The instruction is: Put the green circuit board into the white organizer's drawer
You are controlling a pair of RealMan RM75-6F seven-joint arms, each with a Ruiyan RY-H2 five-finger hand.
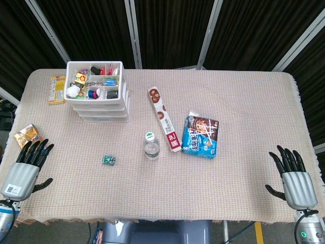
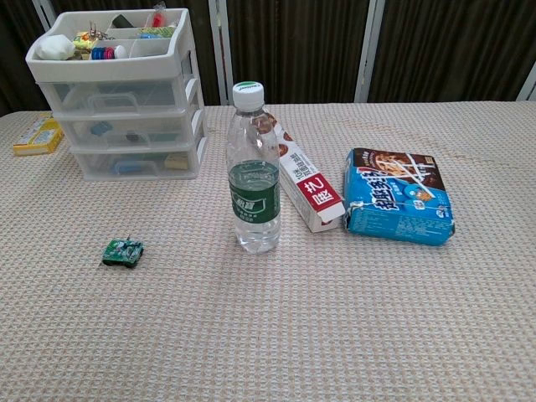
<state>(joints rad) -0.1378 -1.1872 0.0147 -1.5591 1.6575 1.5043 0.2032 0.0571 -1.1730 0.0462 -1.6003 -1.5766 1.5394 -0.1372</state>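
A small green circuit board (image 1: 108,160) (image 2: 123,251) lies flat on the woven tablecloth, left of the water bottle. The white organizer (image 1: 96,90) (image 2: 121,100) stands at the back left with three drawers, all pushed in, and a top tray full of small items. My left hand (image 1: 26,169) hovers at the near left edge with its fingers spread and nothing in it, well left of the board. At the near right edge my right hand (image 1: 293,178) is likewise spread and empty. Neither hand shows in the chest view.
A water bottle (image 1: 151,146) (image 2: 255,172) stands upright mid-table. A long cookie box (image 1: 164,118) (image 2: 302,182) and a blue snack box (image 1: 201,135) (image 2: 399,207) lie to its right. A yellow box (image 1: 57,89) (image 2: 37,135) sits left of the organizer, a snack packet (image 1: 28,135) near the left edge.
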